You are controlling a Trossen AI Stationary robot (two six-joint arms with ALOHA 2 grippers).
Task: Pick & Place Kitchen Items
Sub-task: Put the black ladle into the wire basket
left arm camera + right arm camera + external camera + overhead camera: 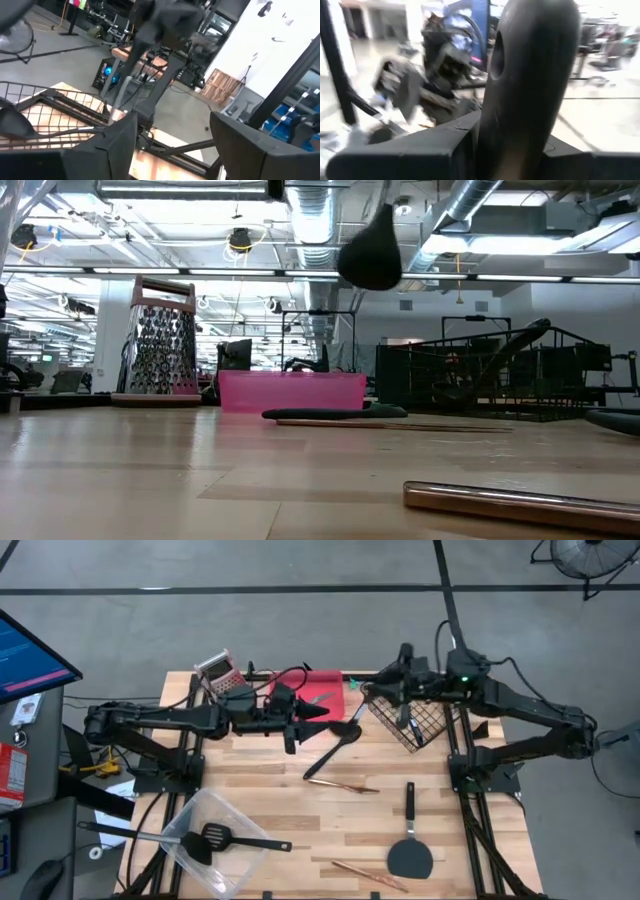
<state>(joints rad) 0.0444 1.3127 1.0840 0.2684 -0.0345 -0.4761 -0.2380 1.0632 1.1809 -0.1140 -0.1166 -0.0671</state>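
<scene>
Black plastic fills the right wrist view: a broad black plastic utensil handle [530,75] with a slot near its end stands between that arm's fingers. We read the right gripper [402,690] as clamped on it, to the left of the black wire basket [425,725]. In the low view a rounded black bowl [370,250] hangs high to the left of the basket. We judge this to be the same utensil, with its long axis roughly upright and its bowl pointing down. If so, the basket lies to the right of it and a move right is needed before lowering.

On the far side of the basket from the right arm, the left gripper [298,730] hovers with its fingers [112,145] spread wide and nothing between them. A long black plastic spoon [335,752] lies flat on the wooden table between that gripper and the basket. Its long axis runs diagonally, with the bowl end pointing toward the basket and the handle trailing away toward the table's front. The left gripper is clearly the nearer one. We expect it would need to turn across the handle to grasp the spoon.
</scene>
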